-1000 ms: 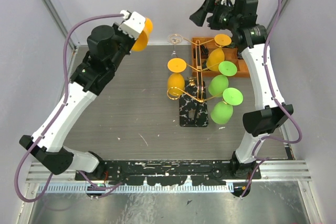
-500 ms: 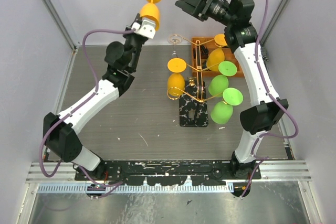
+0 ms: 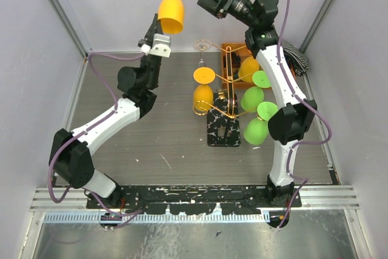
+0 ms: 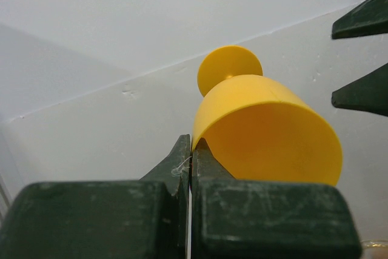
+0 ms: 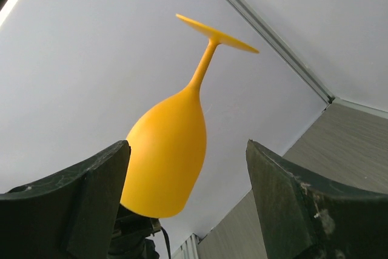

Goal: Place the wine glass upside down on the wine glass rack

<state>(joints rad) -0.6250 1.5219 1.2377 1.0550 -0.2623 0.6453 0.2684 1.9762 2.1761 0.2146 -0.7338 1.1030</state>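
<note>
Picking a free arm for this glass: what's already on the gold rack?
Hanging bowl-down on the rack: one orange glass, one yellow glass, two green glasses. A clear glass shows at its far end; whether it hangs is unclear. The right arm covers anything further right.

Top view: overhead, whole table. Wrist views: close, upward, sharing orange wine glass.
</note>
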